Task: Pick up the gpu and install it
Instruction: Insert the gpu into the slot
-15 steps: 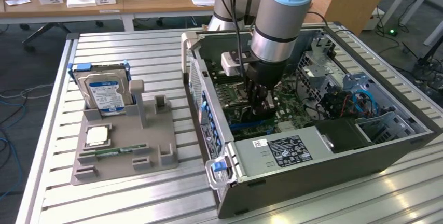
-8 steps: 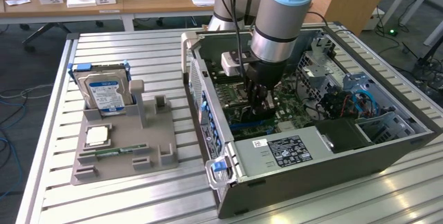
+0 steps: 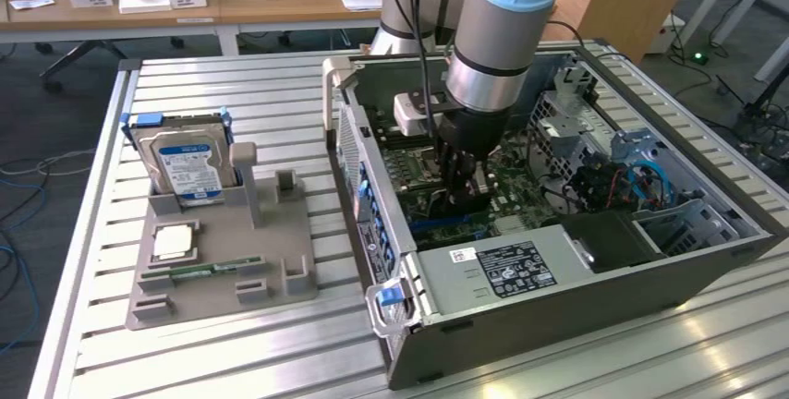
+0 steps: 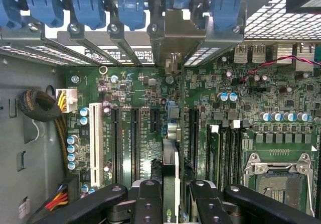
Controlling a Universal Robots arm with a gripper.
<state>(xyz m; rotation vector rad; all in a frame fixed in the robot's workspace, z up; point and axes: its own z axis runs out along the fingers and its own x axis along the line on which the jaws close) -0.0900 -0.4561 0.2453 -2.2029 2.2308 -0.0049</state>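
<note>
**Card held on edge over the board**

We have the gripper [image 4: 170, 196] down inside the open case [image 3: 579, 279], its fingers [image 4: 148, 204] pinching the gpu [image 4: 170, 158] from both sides. In the wrist view the card stands on edge between the fingers, its bracket [image 4: 173, 38] reaching up toward the row of blue latches [image 4: 133, 5] at the rear slot openings. We cannot tell whether the card's lower edge is already touching a slot [image 4: 192, 133] or is just above it.

To do this step well, we judge that the card must stay upright and in line with the long dark slot, with the bracket meeting its own rear opening and not the neighbouring covers. Any tilt would likely jam the edge against the slot wall, so the press should be straight and even along the card's length.

Around it the room is tight. Other dark slots and a white slot [image 4: 94, 143] lie close beside, small capacitors [image 4: 84, 112] stand near, and the memory slots and the CPU socket [image 4: 278, 176] sit on the other side. A bundle of cables [image 4: 40, 108] hangs by the case wall. Outside the case, in the exterior view, a grey tray [image 3: 222, 260] holds a hard drive [image 3: 185, 163], well apart from the work.
</note>
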